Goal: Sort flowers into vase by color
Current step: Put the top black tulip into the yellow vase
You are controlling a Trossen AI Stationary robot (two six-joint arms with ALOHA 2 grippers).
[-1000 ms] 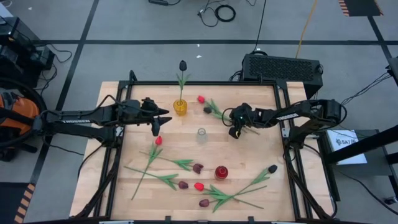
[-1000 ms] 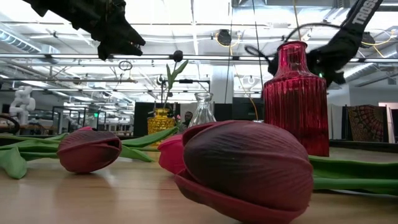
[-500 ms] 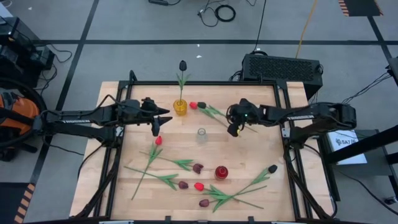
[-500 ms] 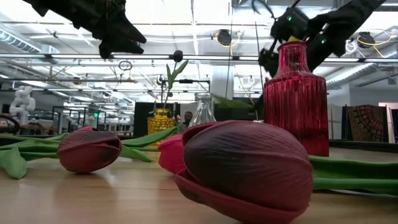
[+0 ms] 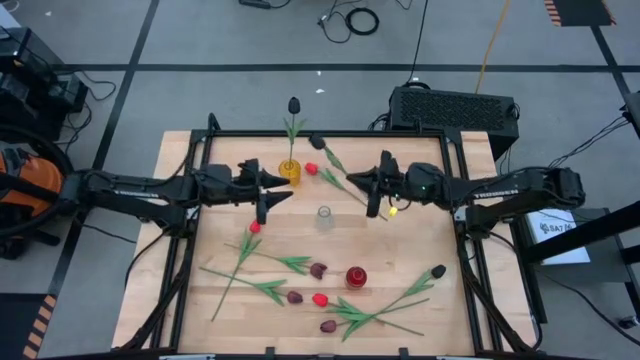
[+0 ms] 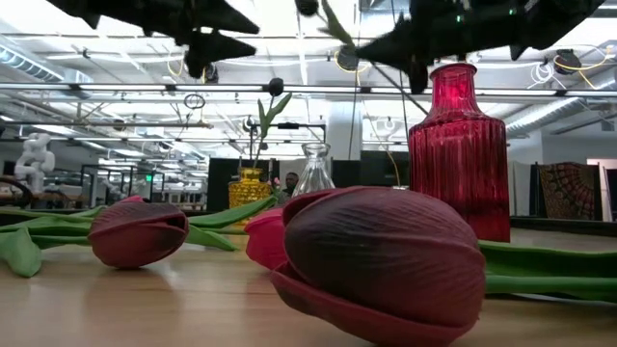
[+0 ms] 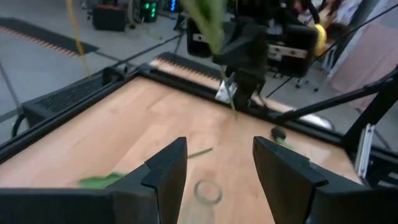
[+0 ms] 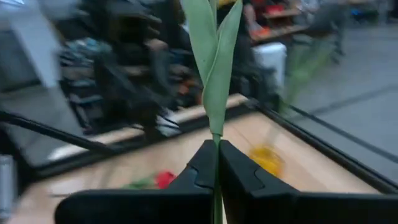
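Observation:
My right gripper point(image 5: 360, 181) hangs over the table's far middle, shut on a tulip stem. Its near-black head point(image 5: 316, 142) stands up toward the far edge and shows at the top of the low view point(image 6: 307, 6). A red tulip head point(image 5: 311, 169) shows just beside the yellow vase point(image 5: 290, 173), which holds one near-black tulip point(image 5: 294, 104). My left gripper point(image 5: 286, 186) is open, level, facing the right one above the clear vase point(image 5: 324, 217). A red vase point(image 5: 356, 277) stands nearer. Several tulips point(image 5: 318, 270) lie flat on the near half. My right gripper pinches the thin green stem point(image 8: 216, 147) between its two shut fingers point(image 8: 200, 169), just below a pair of long leaves point(image 8: 214, 62). The fingers come level from the table's right. The tulip is lifted clear, its leaves and head rising beyond the fingers.
The table's raised black frame point(image 5: 300, 134) runs along the far edge. A red tulip point(image 5: 254, 227) with its stem lies left of the clear vase. A near-black tulip point(image 5: 438, 271) lies near the right edge. Bare wood point(image 5: 420, 235) shows under the right arm.
My right gripper has risen, swung from pointing down to level, and carried the tulip up off the table; its near-black head moved toward the far edge. The red head slid left toward the yellow vase. My left gripper has tipped up slightly to level and moved right.

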